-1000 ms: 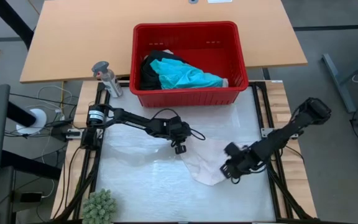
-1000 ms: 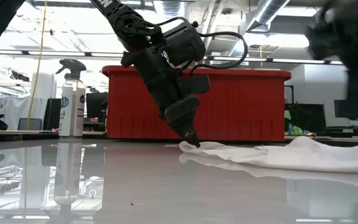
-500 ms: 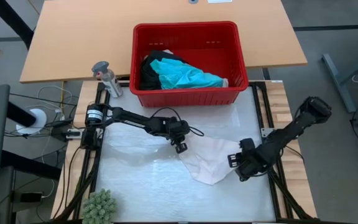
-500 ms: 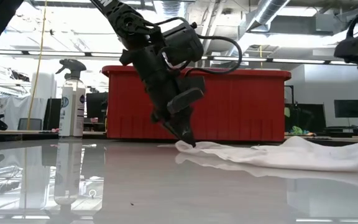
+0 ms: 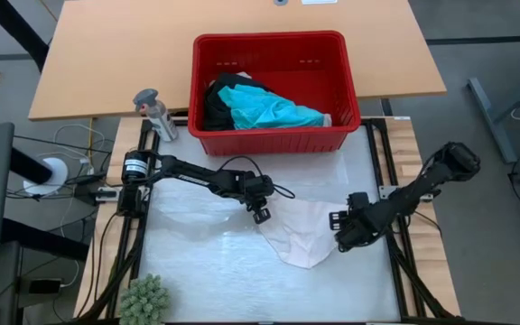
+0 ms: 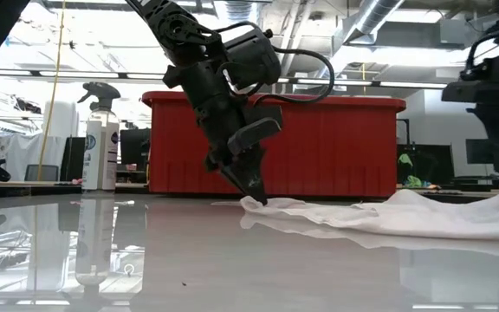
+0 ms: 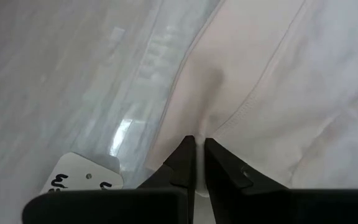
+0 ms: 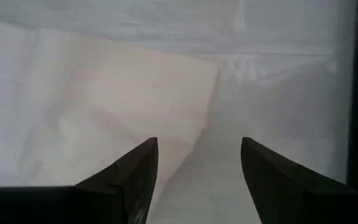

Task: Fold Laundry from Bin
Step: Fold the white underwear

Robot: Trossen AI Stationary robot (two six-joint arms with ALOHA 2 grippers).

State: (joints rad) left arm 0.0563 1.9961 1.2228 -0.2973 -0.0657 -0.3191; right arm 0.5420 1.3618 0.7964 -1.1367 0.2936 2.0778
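A small pale pink-white piece of laundry (image 5: 301, 233) lies spread on the white table top, also seen low as a flat cloth (image 6: 371, 215). My left gripper (image 5: 260, 215) is shut on its left corner. My right gripper (image 5: 343, 231) hovers open just above the cloth's right edge, touching nothing; its wrist view shows the cloth (image 8: 98, 106) below the spread fingers. The red bin (image 5: 276, 137) stands at the table's far edge with a turquoise shirt (image 5: 273, 110) and black clothing (image 5: 217, 101) inside. My left gripper pinches the cloth's left corner, at a stitched hem (image 7: 199, 132), between its two shut fingers. The fingers slant steeply down from the table's left side (image 6: 251, 186). The corner sits at the table top, and the rest of the cloth lies slack on the table.
A spray bottle (image 5: 156, 113) stands by the bin's left side. A green spiky ball (image 5: 144, 298) sits at the near left corner. A wooden table (image 5: 106, 63) lies behind the bin. Bare white table top spreads near and left of the cloth.
My right gripper has shifted toward the table's right and far edges, off the cloth's near right part, and has rolled its wrist. My left gripper has rolled a little, keeping hold of the corner. The cloth stays flat on the table.
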